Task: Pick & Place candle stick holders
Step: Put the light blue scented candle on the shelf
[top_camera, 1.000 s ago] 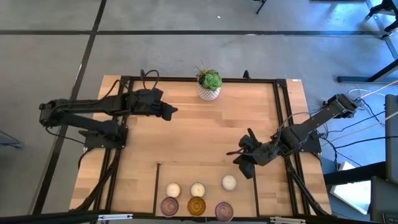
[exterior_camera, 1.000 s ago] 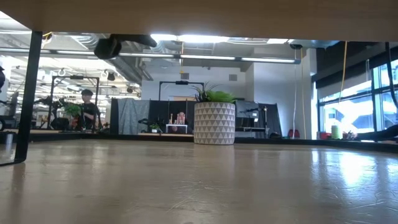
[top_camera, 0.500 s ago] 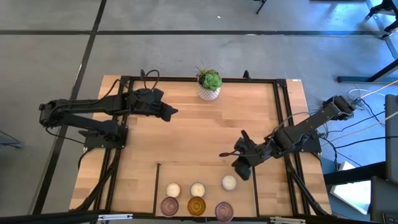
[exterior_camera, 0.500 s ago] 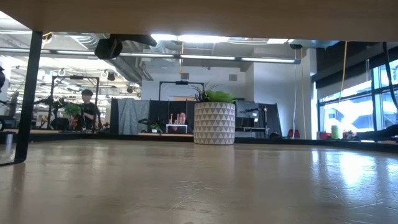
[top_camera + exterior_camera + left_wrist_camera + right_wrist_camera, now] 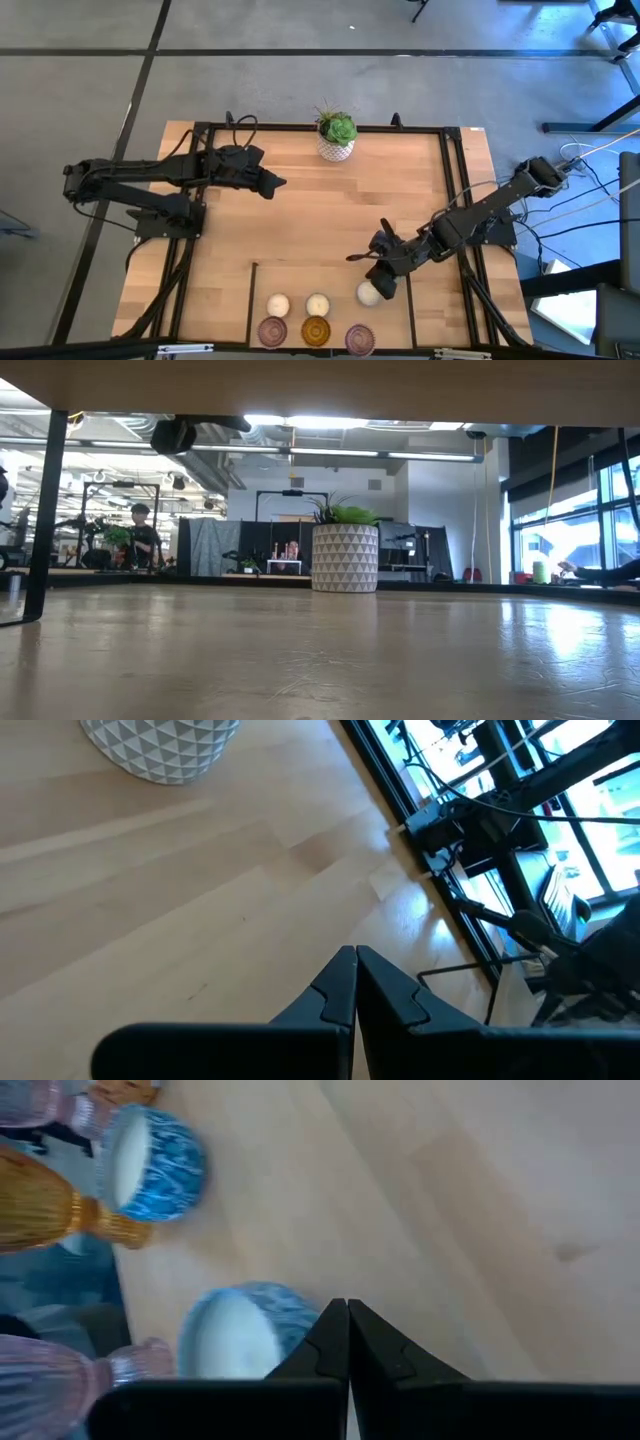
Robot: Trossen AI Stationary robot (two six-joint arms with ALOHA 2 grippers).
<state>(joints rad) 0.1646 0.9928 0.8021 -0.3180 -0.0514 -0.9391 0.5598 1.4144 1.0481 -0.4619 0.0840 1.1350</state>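
Observation:
Six small holders stand on their bases near the table's near edge. Three are cream-white (image 5: 278, 304) (image 5: 318, 304) (image 5: 368, 293), two purplish-pink (image 5: 272, 330) (image 5: 360, 338) and one amber (image 5: 316, 330). My right gripper (image 5: 372, 273) is shut and points toward the table's left, just on the far side of the right cream holder. In the right wrist view (image 5: 345, 1306) that holder (image 5: 235, 1338) shows beside the fingers, with a blue-mottled wall. My left gripper (image 5: 272, 183) (image 5: 355, 952) waits shut and empty over the far left of the table.
A green plant in a white patterned pot (image 5: 336, 140) (image 5: 345, 558) stands at the middle of the far edge. Thin black rails (image 5: 250, 290) (image 5: 411, 300) border the holders' area left and right. A black frame (image 5: 452, 180) runs along the table's edges. Bare wood lies mid-table.
My right gripper has moved toward the table's left and near edges, closing in on the right cream holder, its fingers staying shut. The holders have not moved.

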